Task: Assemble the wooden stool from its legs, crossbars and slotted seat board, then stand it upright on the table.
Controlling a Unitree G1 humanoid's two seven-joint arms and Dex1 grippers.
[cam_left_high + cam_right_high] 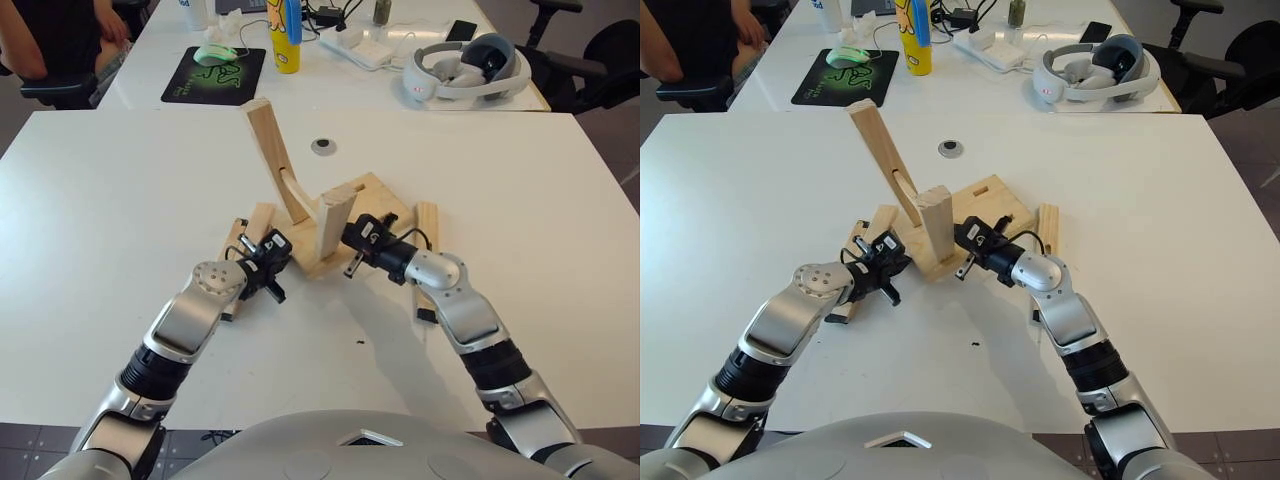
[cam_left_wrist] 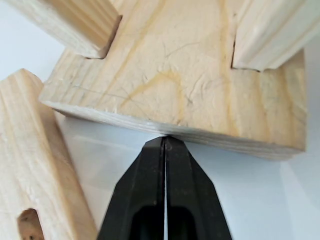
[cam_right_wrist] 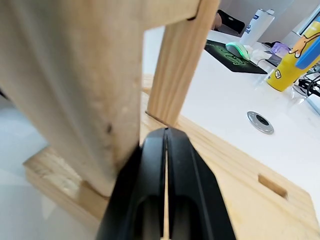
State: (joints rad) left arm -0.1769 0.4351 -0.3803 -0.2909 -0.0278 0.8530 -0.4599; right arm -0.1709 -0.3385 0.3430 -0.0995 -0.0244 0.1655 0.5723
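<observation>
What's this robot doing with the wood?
It is building a wooden stool. The seat board lies flat on the table, a leaning tall leg and a shorter leg standing in its slots. The left gripper, shut, sits at the board's edge; the right gripper, shut, is beside the shorter leg. Loose pieces lie alongside.

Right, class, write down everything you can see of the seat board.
The seat board is a flat slab of pale, grained wood with rectangular slots, lying flat on the white table. Two legs stand in its slots: a tall leg, leaning, and a short leg, nearly upright. Another slot is empty. The shut left gripper meets its near edge. The shut right gripper hangs just over its top beside the short leg. Loose pieces lie on either side.
</observation>
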